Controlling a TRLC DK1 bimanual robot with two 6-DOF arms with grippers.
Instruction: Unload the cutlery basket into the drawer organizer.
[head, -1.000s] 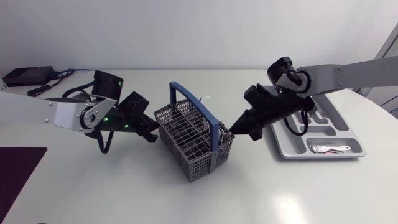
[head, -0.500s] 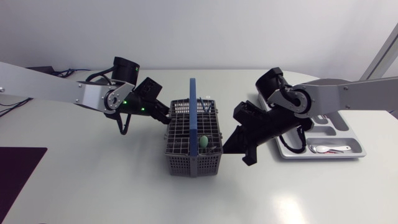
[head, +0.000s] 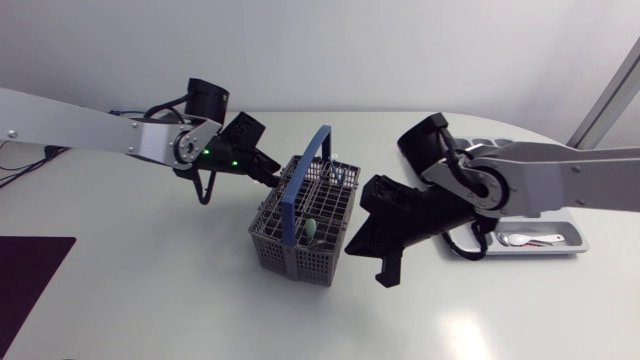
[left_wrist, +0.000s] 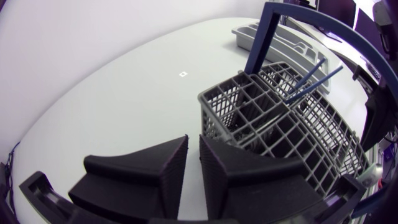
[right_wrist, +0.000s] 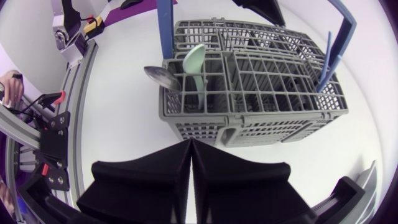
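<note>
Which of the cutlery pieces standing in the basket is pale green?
The flat-ended piece beside the metal spoon, in the basket compartment nearest the right gripper. The spoon is shiny silver; the two thin sticks are blue.

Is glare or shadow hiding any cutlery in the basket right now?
Head view: the glare patch on the table sits clear of the basket; green utensil plain. Right wrist view: table very bright, spoon and green utensil distinct. Left wrist view: even light, blue handles readable.
</note>
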